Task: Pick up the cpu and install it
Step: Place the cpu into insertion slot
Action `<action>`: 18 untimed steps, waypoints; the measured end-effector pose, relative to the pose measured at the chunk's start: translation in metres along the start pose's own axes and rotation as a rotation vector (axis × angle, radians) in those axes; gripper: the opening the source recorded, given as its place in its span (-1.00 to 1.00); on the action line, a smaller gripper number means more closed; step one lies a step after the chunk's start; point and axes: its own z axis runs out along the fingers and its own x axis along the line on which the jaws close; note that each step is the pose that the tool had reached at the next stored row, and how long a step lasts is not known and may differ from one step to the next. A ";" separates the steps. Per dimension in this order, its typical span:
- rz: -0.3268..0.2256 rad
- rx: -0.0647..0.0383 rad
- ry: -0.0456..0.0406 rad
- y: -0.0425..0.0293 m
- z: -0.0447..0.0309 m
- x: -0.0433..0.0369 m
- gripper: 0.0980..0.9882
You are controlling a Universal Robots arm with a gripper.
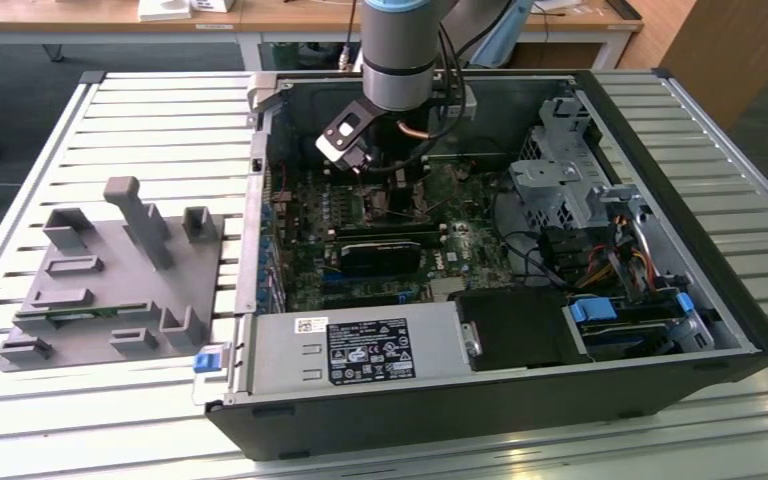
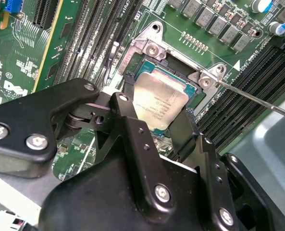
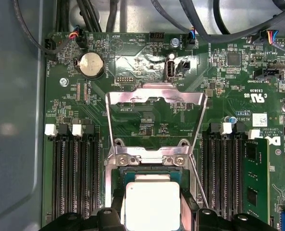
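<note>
The arm [image 1: 398,50] comes straight down from the upper centre of the exterior view into the open computer case [image 1: 678,300], its wrist bent so the gripper [image 1: 391,190] points at the motherboard [image 1: 357,215]. The case lies on a slatted table [image 1: 131,110].

In both wrist views the black fingers [image 2: 128,103] are clamped against two opposite edges of the cpu [image 2: 159,103], which is level with and directly over the socket [image 2: 195,89], silver top up. I cannot tell whether it is fully seated.

Faint print covers the cpu's lid. White lettering marks the board, and a white sticker sits on the power supply [image 1: 357,350] at the lower centre of the exterior view.

The first wrist view shows the load plate [image 3: 154,103] swung open, a coin cell [image 3: 92,65] and a green memory module [image 3: 257,178]. The second wrist view shows the thin lever rod [image 2: 248,96] beside the socket. A grey fixture tray [image 1: 104,270] lies at the exterior view's left.
</note>
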 end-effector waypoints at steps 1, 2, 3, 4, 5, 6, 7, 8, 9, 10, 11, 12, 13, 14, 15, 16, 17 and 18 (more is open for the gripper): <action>0.000 0.000 0.0001 0.0001 0.0001 0.0000 -0.01; 0.000 0.000 0.0002 0.0002 0.0002 0.0000 -0.01; 0.000 0.000 0.0003 0.0002 0.0002 0.0001 -0.01; 0.000 0.000 0.0002 0.0003 0.0003 0.0000 -0.01; 0.000 0.000 0.0002 0.0003 0.0003 0.0000 -0.01; 0.000 0.001 0.0003 0.0004 0.0004 0.0001 -0.01; 0.000 0.001 0.0003 0.0004 0.0004 0.0001 -0.01; 0.000 0.001 0.0002 0.0005 0.0004 0.0001 -0.01; 0.000 0.001 0.0003 0.0007 0.0005 0.0001 -0.01; 0.000 0.001 0.0002 0.0010 0.0005 0.0000 -0.01; 0.000 0.001 0.0002 0.0015 0.0006 0.0000 -0.01; 0.000 0.001 0.0001 0.0018 0.0006 0.0000 -0.01; 0.001 0.001 0.0001 0.0020 0.0006 0.0000 -0.01; 0.001 0.001 0.0001 0.0020 0.0006 0.0000 -0.01; 0.001 0.001 0.0002 0.0020 0.0007 0.0001 -0.01; 0.001 0.001 0.0002 0.0020 0.0007 0.0001 -0.01; 0.001 0.001 0.0002 0.0021 0.0007 0.0001 -0.01; 0.001 0.001 0.0003 0.0021 0.0007 0.0001 -0.01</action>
